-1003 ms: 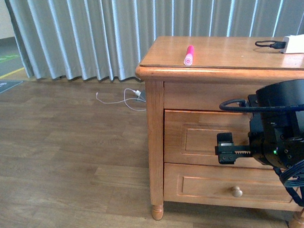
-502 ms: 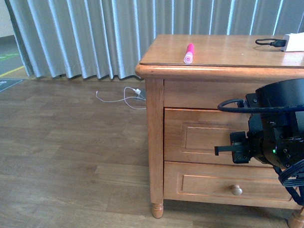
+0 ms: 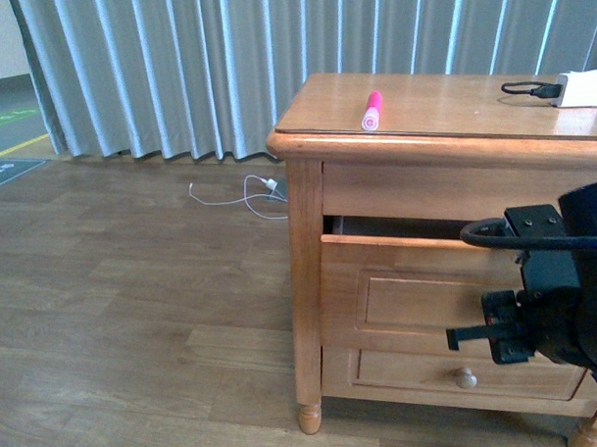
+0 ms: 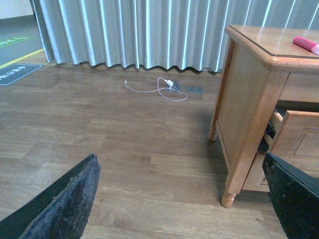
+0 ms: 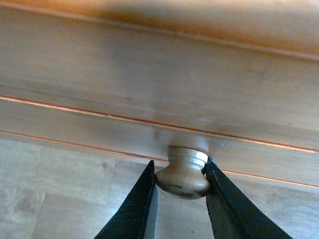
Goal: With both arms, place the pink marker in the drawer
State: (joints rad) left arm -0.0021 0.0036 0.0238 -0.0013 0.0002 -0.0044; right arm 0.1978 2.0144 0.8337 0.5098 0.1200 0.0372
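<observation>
**While the Right Gripper Clamps the Knob, the Marker Lies on Top**

Although the drawer stands partly open, with a dark gap showing between its front panel and the cabinet frame above it, the pink marker is not inside. It lies on the top of the wooden cabinet, near the front left corner, its pale cap end pointing toward the front edge. The left wrist view catches the same marker on the cabinet top and the side of the open drawer jutting out from the frame.

The right gripper is clenched on a small round pale knob; its two black fingers press against either side of it, in front of a wooden panel. In the front view the bulky black right arm covers the middle of the open drawer's front, hiding that drawer's knob. The lower drawer's knob shows free below the arm.

The left gripper is released, its fingers spread wide apart with nothing between them, hanging over the wood floor to the left of the cabinet and well apart from the marker.

A white cable lies coiled on the floor before a grey curtain. On the far right of the cabinet top sits a white adapter with a black cord.
</observation>
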